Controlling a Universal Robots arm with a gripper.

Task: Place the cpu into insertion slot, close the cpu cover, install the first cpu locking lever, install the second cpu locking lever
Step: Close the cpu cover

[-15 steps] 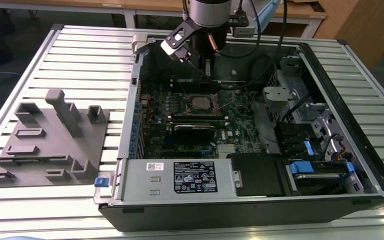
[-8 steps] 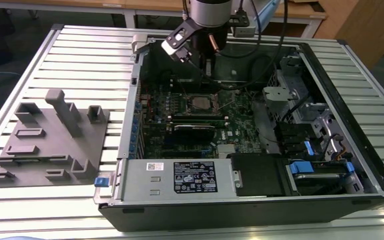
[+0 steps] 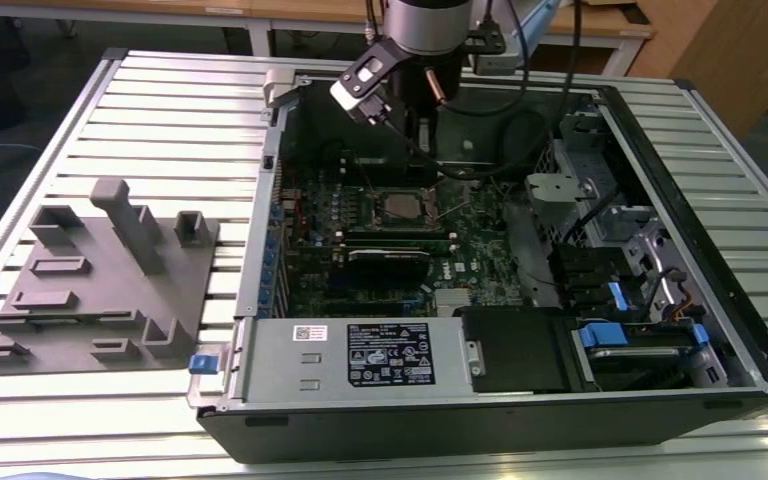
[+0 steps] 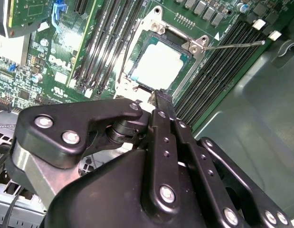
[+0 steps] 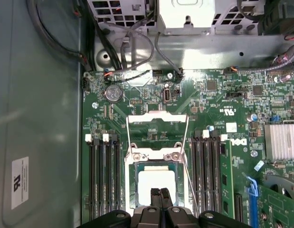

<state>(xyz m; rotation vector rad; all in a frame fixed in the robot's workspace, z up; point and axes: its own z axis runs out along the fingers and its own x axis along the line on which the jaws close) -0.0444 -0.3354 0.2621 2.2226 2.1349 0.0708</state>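
Note:
The cpu (image 5: 156,183) lies flat in the insertion slot (image 5: 131,190), its silvery top showing in both wrist views (image 4: 158,64). In the exterior view the cpu (image 3: 395,207) sits mid-board inside the open computer case. The cpu cover (image 5: 157,127), a thin silver frame, is swung open and lies back on the board beyond the socket. Thin wire levers (image 5: 185,166) run along the socket's sides, and one lever (image 4: 232,45) sticks out sideways. My gripper (image 5: 160,194) hovers over the cpu's near edge, fingers pressed together with nothing between them. It also appears in the second wrist view (image 4: 162,97) and the exterior view (image 3: 422,140).
Black memory slots (image 5: 103,175) flank the socket on both sides. A finned heatsink (image 5: 282,140) and a blue clip (image 5: 251,186) sit further along the board. Cables (image 5: 137,42) hang near the case wall. A grey fixture (image 3: 91,285) rests on the slatted table at the exterior view's left.

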